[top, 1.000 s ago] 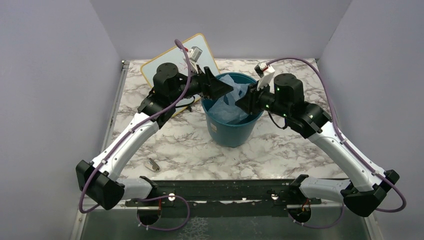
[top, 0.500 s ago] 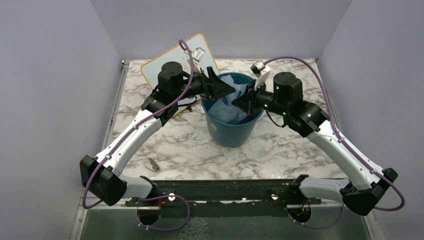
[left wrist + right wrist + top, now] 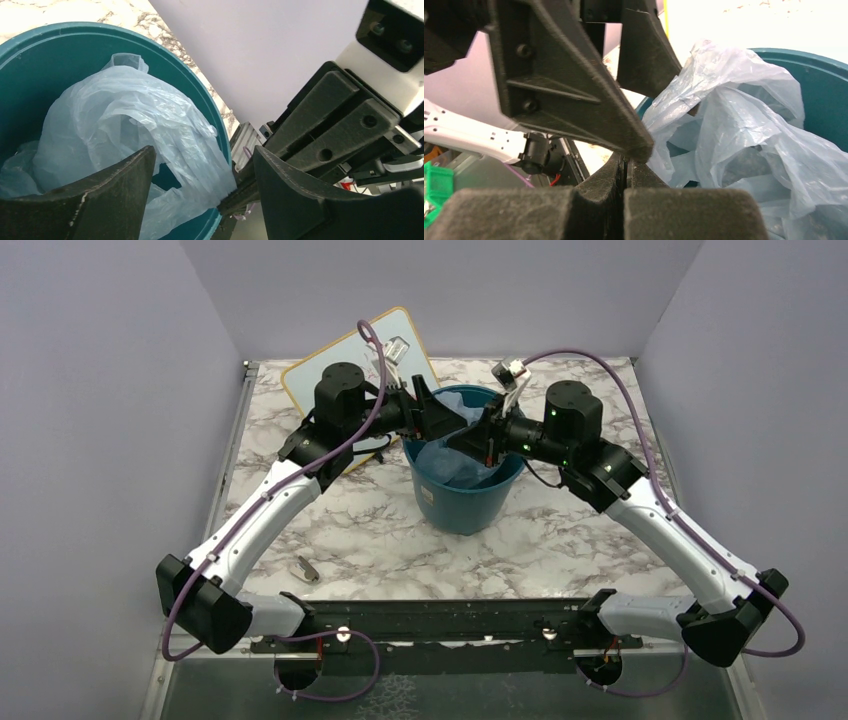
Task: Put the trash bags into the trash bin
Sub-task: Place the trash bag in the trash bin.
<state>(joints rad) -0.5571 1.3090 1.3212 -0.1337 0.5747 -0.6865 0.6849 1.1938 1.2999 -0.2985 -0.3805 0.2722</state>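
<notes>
The teal trash bin (image 3: 465, 505) stands mid-table with the pale-blue trash bag (image 3: 452, 466) crumpled inside it, reaching up to the rim. My left gripper (image 3: 447, 422) hovers open over the bin's left rim; its fingers (image 3: 107, 200) stand wide apart above the bag (image 3: 125, 115). My right gripper (image 3: 463, 443) comes in from the right and is shut. In the right wrist view its tip (image 3: 625, 162) sits just under one of the left gripper's fingers (image 3: 574, 100), beside the bag (image 3: 744, 120). Whether film is pinched in it does not show.
A yellow-framed whiteboard (image 3: 300, 375) leans at the back left behind the left arm. A small metal object (image 3: 307, 568) lies on the marble table near the left front. Grey walls close in on the left, right and back.
The right gripper has shut and moved left across the bin toward the left gripper. The left gripper has opened a little wider and lowered slightly. The bag still reaches up to the bin's rim.
</notes>
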